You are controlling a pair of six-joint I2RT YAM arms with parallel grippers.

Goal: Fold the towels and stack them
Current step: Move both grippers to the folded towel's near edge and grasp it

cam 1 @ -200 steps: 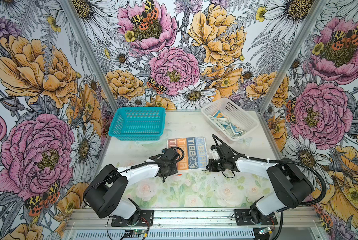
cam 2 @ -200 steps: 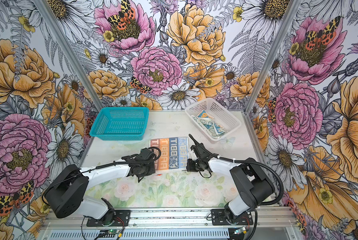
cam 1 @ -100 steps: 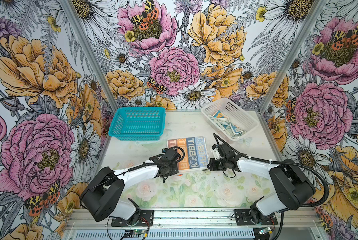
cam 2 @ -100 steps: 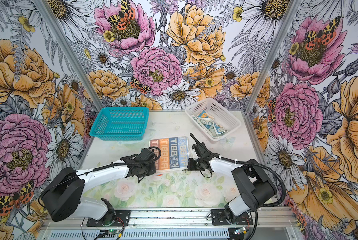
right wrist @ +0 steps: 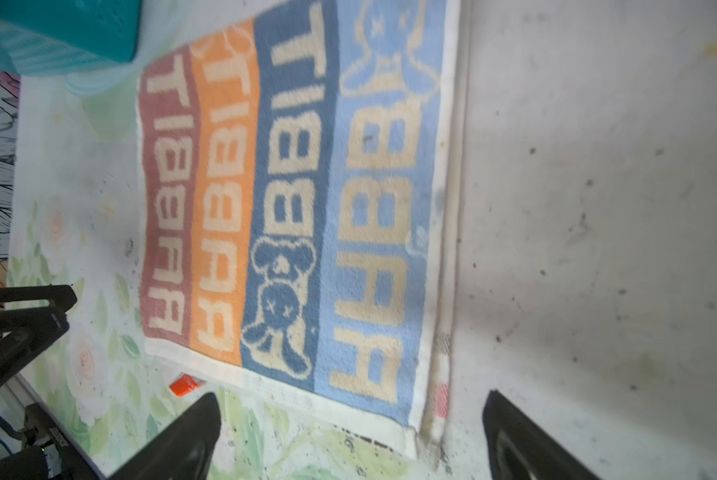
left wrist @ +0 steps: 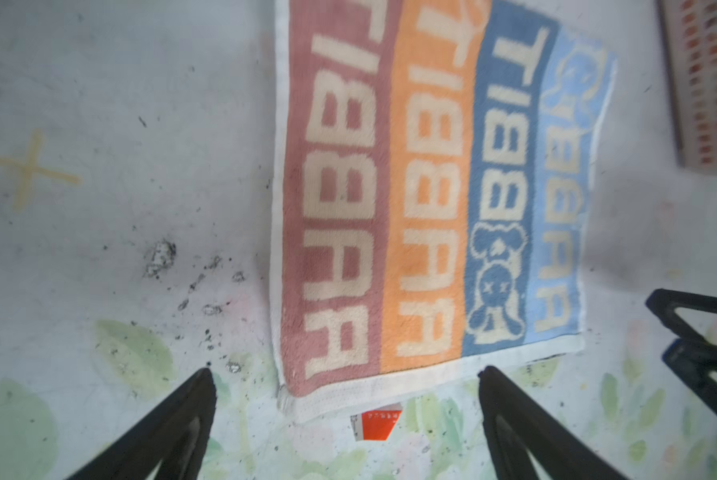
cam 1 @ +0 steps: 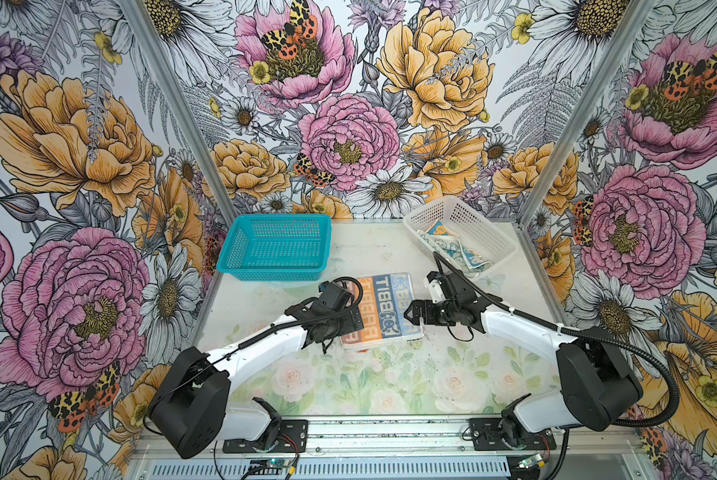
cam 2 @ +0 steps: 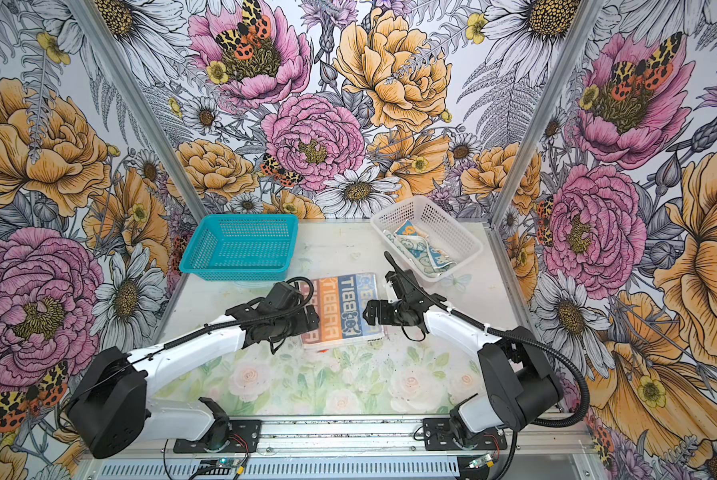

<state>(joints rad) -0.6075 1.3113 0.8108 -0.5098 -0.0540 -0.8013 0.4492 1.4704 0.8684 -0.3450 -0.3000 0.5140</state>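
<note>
Just let go: left claw (left wrist: pixel 346 372), right claw (right wrist: pixel 352 397) both wide open, empty. Flat lettered towel (cam 1: pixel 383 309) on tabletop (cam 1: pixel 390 386) between them. Spreading looks done; folding next.

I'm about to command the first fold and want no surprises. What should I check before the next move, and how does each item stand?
1. Lettered towel lies flat on the table: ok.
2. Left hand open, holding nothing: ok.
3. Right hand open, holding nothing: ok.
4. Other towels out of the way, in the white basket: ok.
5. Orange tag tucked under: not ok, it pokes out at the near hem.
6. Towel is a single layer: cannot tell; a second edge shows along the light-blue side.
</note>
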